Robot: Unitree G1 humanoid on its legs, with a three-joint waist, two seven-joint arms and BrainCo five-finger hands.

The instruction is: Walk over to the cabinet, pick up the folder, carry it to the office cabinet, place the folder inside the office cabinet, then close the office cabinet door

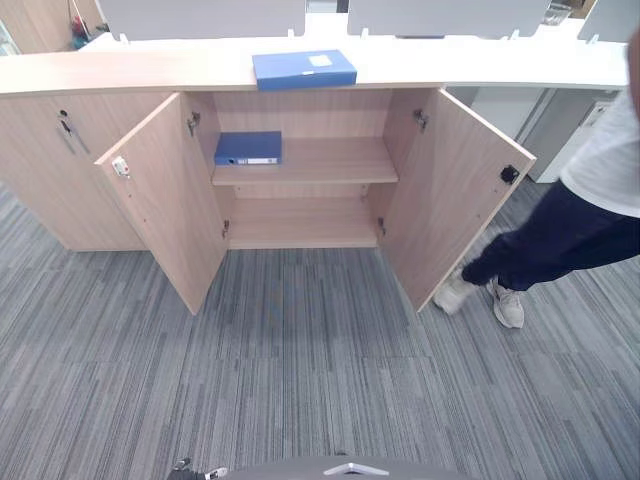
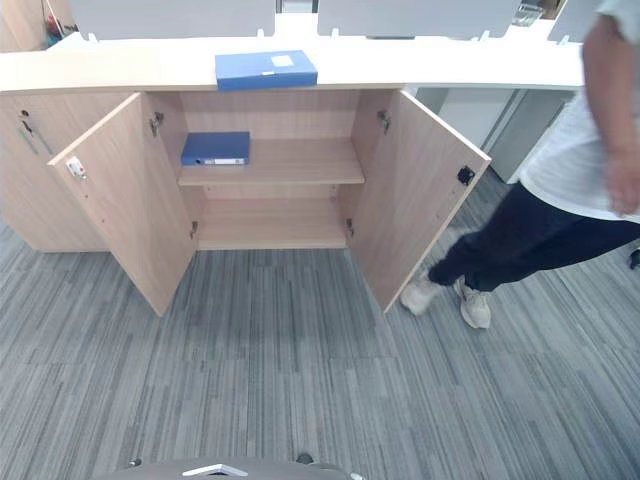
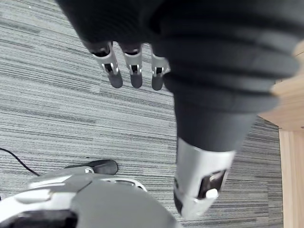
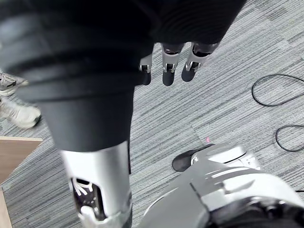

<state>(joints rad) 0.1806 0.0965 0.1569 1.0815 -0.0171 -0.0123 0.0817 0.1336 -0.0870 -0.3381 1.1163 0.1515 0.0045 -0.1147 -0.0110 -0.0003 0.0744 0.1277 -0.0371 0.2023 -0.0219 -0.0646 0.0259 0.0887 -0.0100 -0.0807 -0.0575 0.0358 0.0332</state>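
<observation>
two blue folders [image 1: 304,69] [image 1: 248,148], one cabinet [image 1: 300,115], two open doors [image 1: 165,195] [image 1: 455,190], one person [image 1: 560,235]

The office cabinet [image 1: 165,200] is showing pale wood-grain board, matt and smooth, across its doors, its shelf [image 1: 330,160] and the bench [image 1: 130,68] on top. Its hinges [image 1: 192,123] are glinting like bare metal. The upper folder [image 1: 304,69] and the lower folder [image 1: 248,147] are looking like smooth blue plastic with a faint sheen. The carpet [image 1: 320,370] is lying rough and matt, a grey streaked weave. The left hand [image 3: 199,57] and right hand [image 4: 95,52] are wearing dark, ribbed, matt covers, and their fingers [image 3: 135,71] are shining silver with dull dark tips. A person's trousers [image 1: 560,235] are hanging as soft dark cloth.
</observation>
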